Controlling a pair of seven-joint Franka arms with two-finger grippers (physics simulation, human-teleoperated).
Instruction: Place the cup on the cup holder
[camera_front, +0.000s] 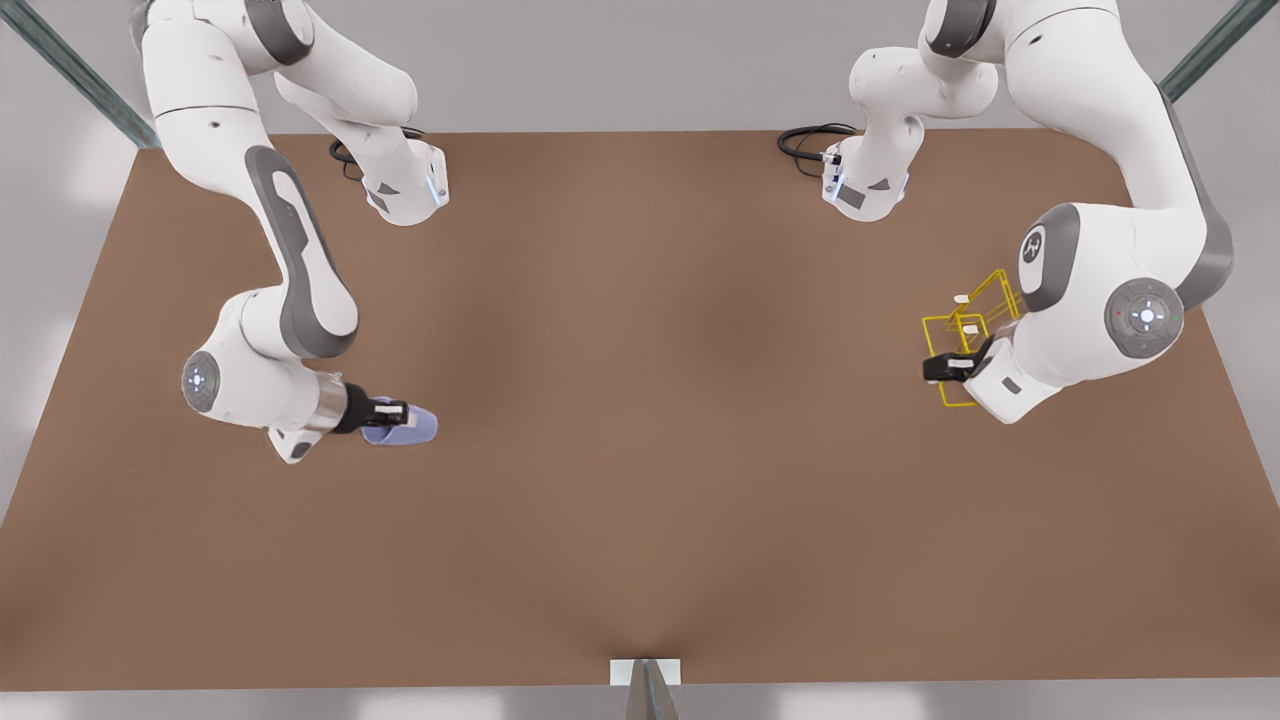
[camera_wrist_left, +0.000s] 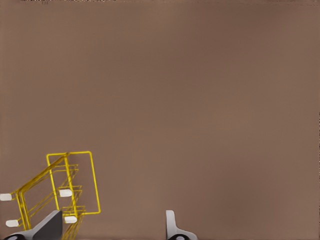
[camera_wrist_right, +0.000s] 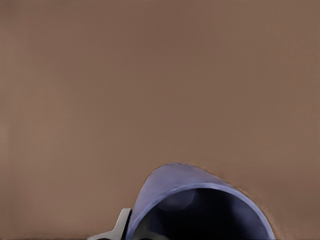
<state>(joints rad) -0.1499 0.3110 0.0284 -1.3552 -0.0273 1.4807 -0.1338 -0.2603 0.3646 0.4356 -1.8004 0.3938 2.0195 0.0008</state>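
We find the cup on the front view's left, on its side above the table, pinched between the jaws of the right gripper. Its long axis runs outward from the jaws, its mouth facing the right wrist camera. The rack sits well apart, on the front view's right. The left gripper is at the rack, jaws spread, one finger just beside the wire. We judge the right arm must carry the cup across.
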